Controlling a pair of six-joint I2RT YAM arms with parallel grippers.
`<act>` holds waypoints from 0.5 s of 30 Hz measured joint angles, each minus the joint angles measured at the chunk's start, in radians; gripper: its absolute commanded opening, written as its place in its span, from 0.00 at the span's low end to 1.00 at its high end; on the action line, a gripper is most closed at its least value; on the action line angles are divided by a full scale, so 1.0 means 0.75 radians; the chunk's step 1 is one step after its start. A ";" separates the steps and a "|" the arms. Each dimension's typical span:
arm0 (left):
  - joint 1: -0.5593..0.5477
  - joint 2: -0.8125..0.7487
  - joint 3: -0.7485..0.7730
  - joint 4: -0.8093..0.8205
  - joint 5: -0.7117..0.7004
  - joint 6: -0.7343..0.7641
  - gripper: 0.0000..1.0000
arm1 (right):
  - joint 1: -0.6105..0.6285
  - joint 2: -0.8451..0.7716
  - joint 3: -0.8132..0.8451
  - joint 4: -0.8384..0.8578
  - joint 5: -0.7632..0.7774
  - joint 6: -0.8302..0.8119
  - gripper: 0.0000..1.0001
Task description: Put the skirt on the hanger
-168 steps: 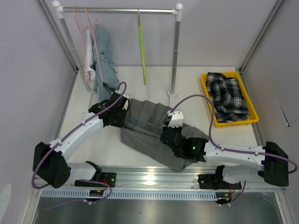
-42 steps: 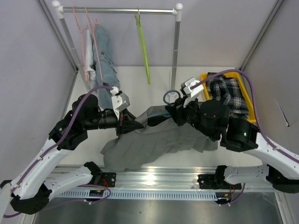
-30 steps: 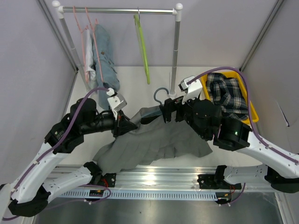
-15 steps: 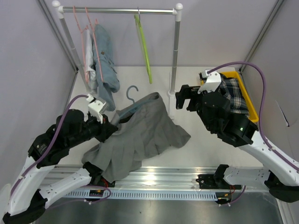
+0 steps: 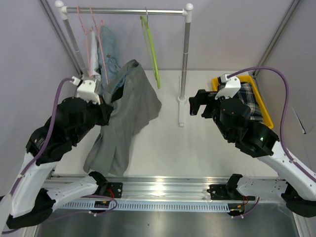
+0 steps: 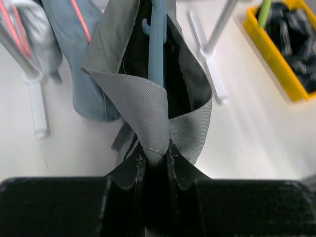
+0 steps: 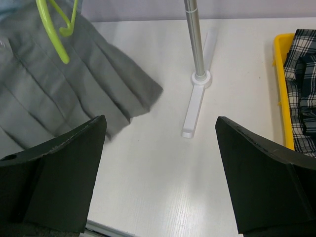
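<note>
Left end effector (image 6: 155,163): clenched on a fold of the skirt's waistband with the blue hanger (image 6: 157,44) pinched inside it; we see the hanger's shaft rising from between the fingers.
Skirt (image 5: 123,113): grey and pleated, lifted off the desk (image 5: 197,143). It hangs from the left end effector just beside the denim garment (image 5: 106,49), and its hem trails low toward the near edge.
Right end effector (image 7: 158,168): released, with the jaws wide apart and nothing between them, hovering near the foot of the rack post (image 5: 185,59).
Stage, as we judge it: the skirt appears to be on the hanger, and the hook has yet to go over the rail (image 5: 128,10). We cannot make out the hook itself.
Risk 1: one pinch carries both cloth and hanger, so a tilt or a jolt could let the waistband slide off one end.
Risk 2: the lift runs close to the denim garment and the pink hangers (image 5: 91,39), and the fabric or hook may snag on them.
Risk 3: with the hook hidden by cloth, we may miss the rail or knock the green hanger (image 5: 152,54).
Risk 4: the trailing hem may drag and pull the skirt askew.
</note>
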 measured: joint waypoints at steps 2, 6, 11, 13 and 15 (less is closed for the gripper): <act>0.000 0.077 0.068 0.037 -0.056 -0.004 0.00 | -0.001 -0.002 0.000 -0.007 -0.002 0.004 0.97; 0.000 0.206 0.157 0.107 -0.150 -0.011 0.00 | -0.004 -0.006 0.000 -0.032 -0.007 0.006 0.97; 0.012 0.321 0.220 0.184 -0.232 -0.008 0.00 | -0.004 -0.014 0.001 -0.058 -0.014 0.008 0.97; 0.031 0.365 0.273 0.215 -0.237 0.004 0.00 | -0.004 -0.018 0.001 -0.065 -0.014 0.010 0.97; 0.061 0.403 0.328 0.249 -0.231 0.015 0.00 | -0.004 -0.022 0.001 -0.073 -0.015 0.011 0.97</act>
